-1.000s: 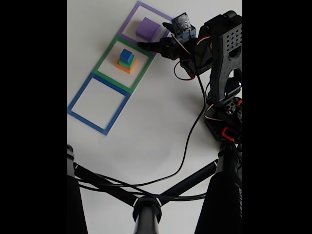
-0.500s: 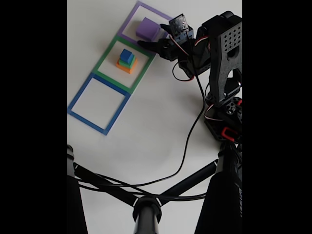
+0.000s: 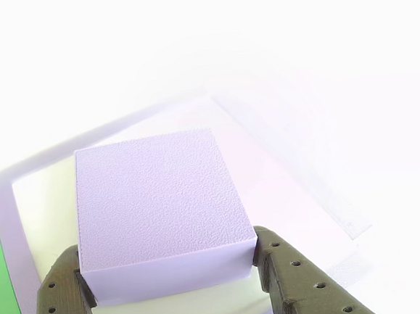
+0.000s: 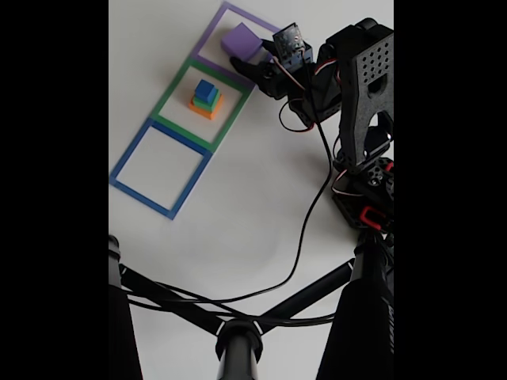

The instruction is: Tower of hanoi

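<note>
Purple foam is what you grip: the gripper [image 3: 172,276] has a finger [image 3: 65,299] pressed on each side of the purple slab [image 3: 155,198], whose base is hidden by glare, so you cannot tell whether it rests on the table. In the fixed view the slab [image 4: 241,39] sits inside the purple outline [image 4: 207,38], the arm [image 4: 360,87] reaching in from the right. Beside it, the blue cube [image 4: 206,89] tops the stack over the orange block [image 4: 204,109] in the green outline [image 4: 170,91], and the blue outline [image 4: 131,154] lies open.
</note>
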